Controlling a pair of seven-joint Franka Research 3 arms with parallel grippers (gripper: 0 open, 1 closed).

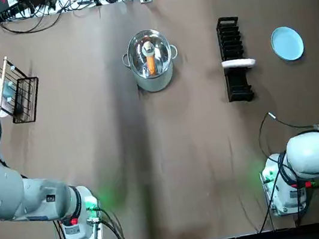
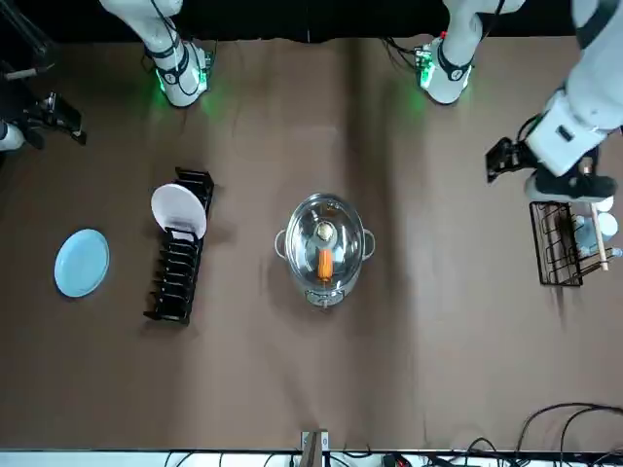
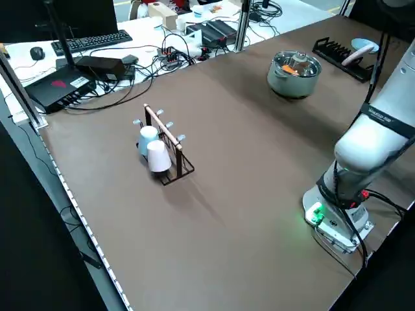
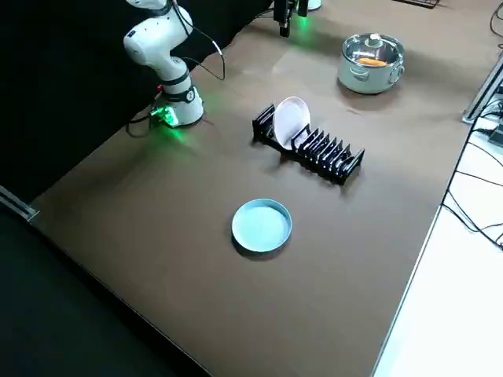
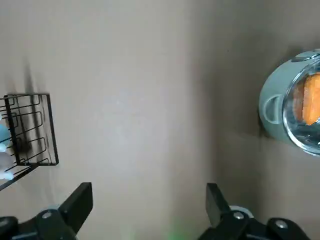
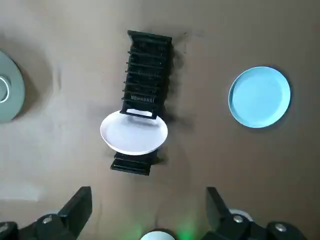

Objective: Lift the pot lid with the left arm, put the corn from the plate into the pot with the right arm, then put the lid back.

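Well apart from both grippers, toward the middle of the table, the corn is lying inside the pot, showing orange through the glass lid, which is sitting closed on the pot's rim. Its long axis is running from the robot's side of the table toward the far side; which end is the tip cannot be told, since the lid's knob is covering part of it. The blue plate, lying below the right gripper and farther out toward the far edge, is carrying nothing. Judging from this, all three steps look done: the corn is in the pot, the lid is back on, and nothing appears left beyond keeping the arms clear. The left gripper is hanging high over bare table with its fingers spread wide and nothing between them; the pot is lying off to its right-arm side, and the wire cup rack is standing near it on the other side. The right gripper is likewise hanging high with fingers apart and gripping nothing. The black dish rack, holding one white plate, is standing between that gripper and the pot.
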